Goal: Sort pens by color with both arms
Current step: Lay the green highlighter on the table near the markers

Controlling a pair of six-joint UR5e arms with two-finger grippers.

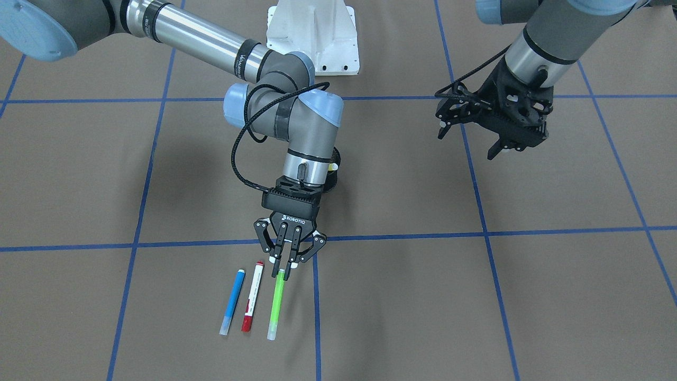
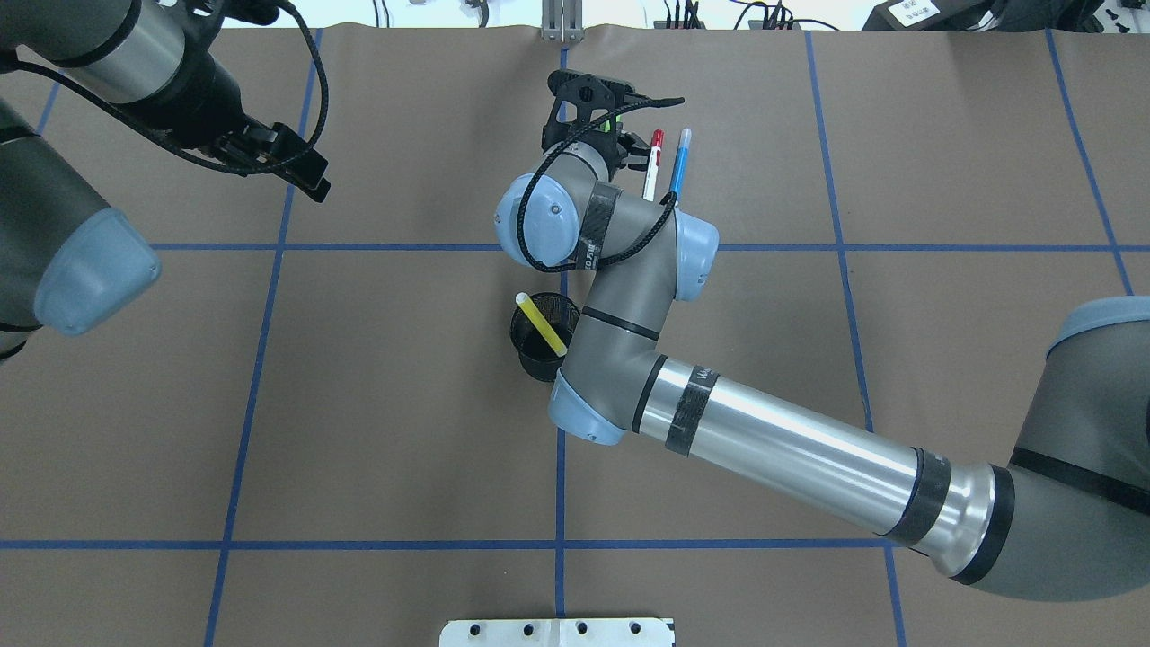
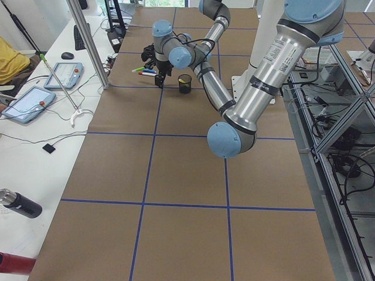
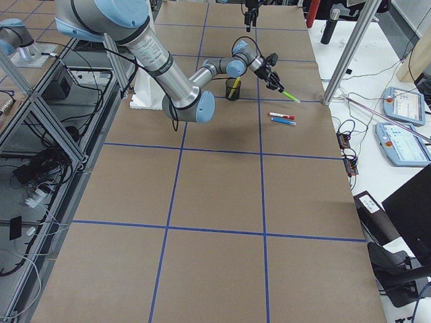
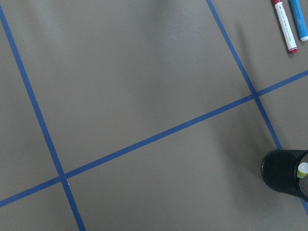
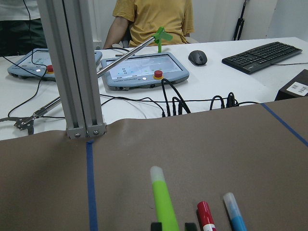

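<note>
My right gripper is shut on the top end of the lime green pen, which is held up off the table, near the red-capped white pen and the blue pen. In the right wrist view the green pen sticks out between my fingertips, with the red pen and blue pen to its right. The yellow pen stands in the black mesh cup behind my right wrist. My left gripper is open and empty, held high and far from the pens.
The white base pedestal stands at the robot's side of the table. An aluminium post rises at the far table edge beyond the pens. Tablets, cables, a keyboard and a seated person are behind it.
</note>
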